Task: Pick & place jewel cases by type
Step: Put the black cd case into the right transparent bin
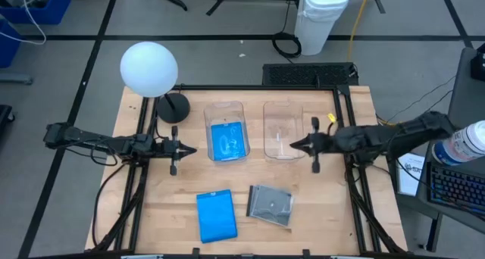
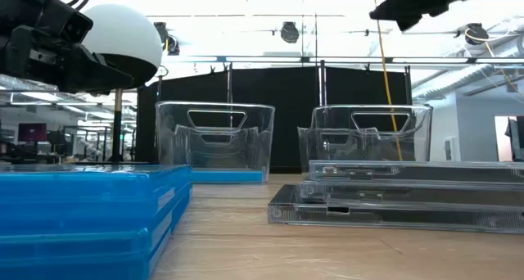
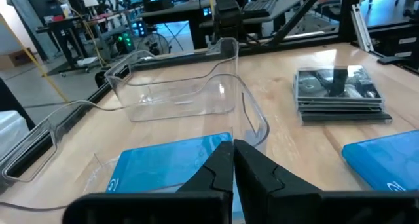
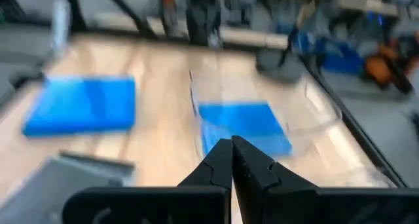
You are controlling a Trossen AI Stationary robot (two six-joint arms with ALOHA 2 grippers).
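One bright blue jewel case (image 1: 227, 140) lies flat on the floor of the left clear tub (image 1: 208, 115). The right clear tub (image 1: 282, 107) beside it shows nothing inside. A stack of blue cases (image 1: 216, 215) and a stack of grey see-through cases (image 1: 271, 204) rest flat on the table near its front edge. My left gripper (image 1: 189, 150) is shut and empty, level, just left of the left tub (image 3: 39, 142). My right gripper (image 1: 297, 145) is shut and empty, raised over the right tub's right side, pointing toward the table's left.
A lamp with a white globe (image 1: 148, 67) stands on a black round base (image 1: 173, 107) at the table's far left. Black frame rails (image 1: 345, 115) run along the table's sides and back. Bare wood lies between the tubs and the two stacks.
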